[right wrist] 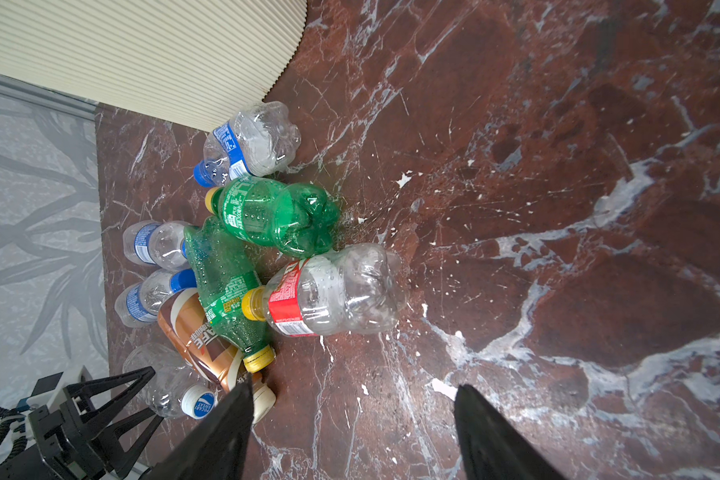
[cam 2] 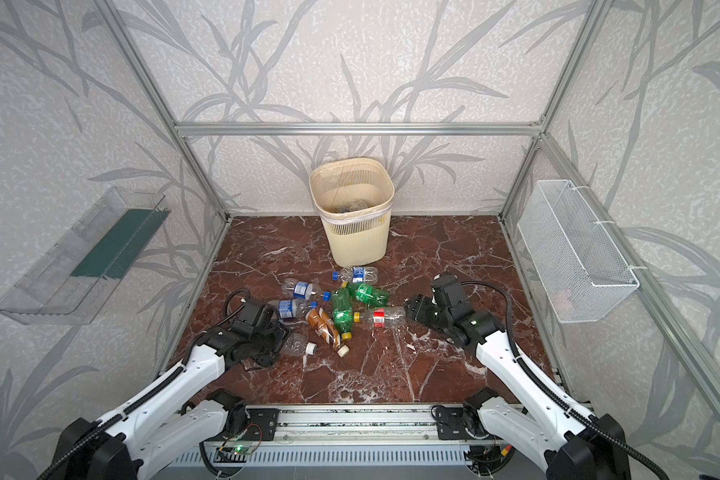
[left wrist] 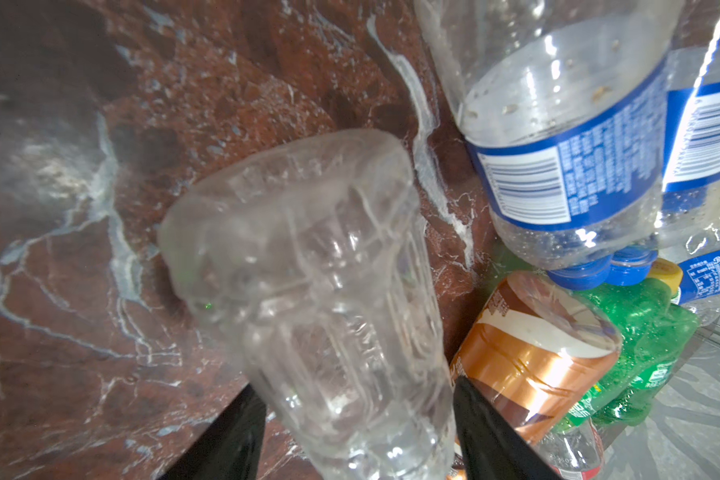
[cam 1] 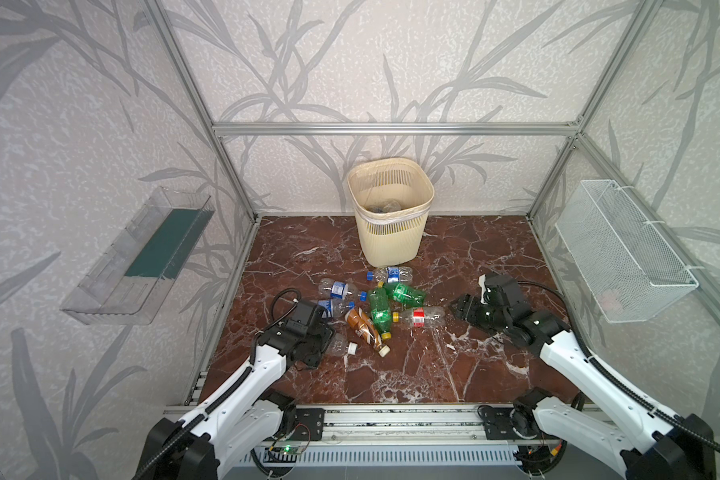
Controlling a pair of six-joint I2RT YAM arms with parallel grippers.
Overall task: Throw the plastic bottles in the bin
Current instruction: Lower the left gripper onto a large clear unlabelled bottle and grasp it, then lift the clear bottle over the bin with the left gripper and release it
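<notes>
In a top view, the bin (cam 1: 393, 245) holds bottles (cam 1: 381, 205); a heap (cam 1: 377, 305) lies just before it. Left wrist view: the left gripper (left wrist: 356, 383) pinches a clear bottle (left wrist: 308, 270). Right wrist view: the right gripper (right wrist: 355, 384) gapes empty, facing the heap.

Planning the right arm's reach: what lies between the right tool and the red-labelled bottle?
Just bare marble floor between the right tool and red-labelled bottle; the right wrist view shows it.
</notes>
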